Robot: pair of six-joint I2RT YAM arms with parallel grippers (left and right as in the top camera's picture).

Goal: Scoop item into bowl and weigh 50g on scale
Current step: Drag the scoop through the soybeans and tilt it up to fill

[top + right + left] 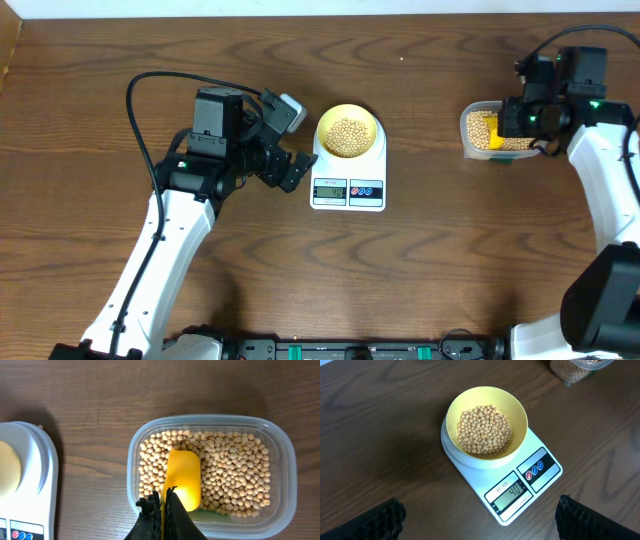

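A pale yellow bowl (347,132) (486,427) holding tan beans (484,430) sits on the white scale (348,190) (522,490), whose display is lit. My left gripper (283,160) (480,519) hangs open just left of the scale, nothing between its fingers. At the right, my right gripper (510,120) (162,501) is shut on the handle of a yellow scoop (183,479) (494,130). The scoop's empty bowl lies over the beans (230,467) inside the clear tub (285,467) (470,125).
Brown wooden table (440,260) all round. The scale's edge (30,485) shows at the left of the right wrist view, apart from the tub. Black cables run from both arms.
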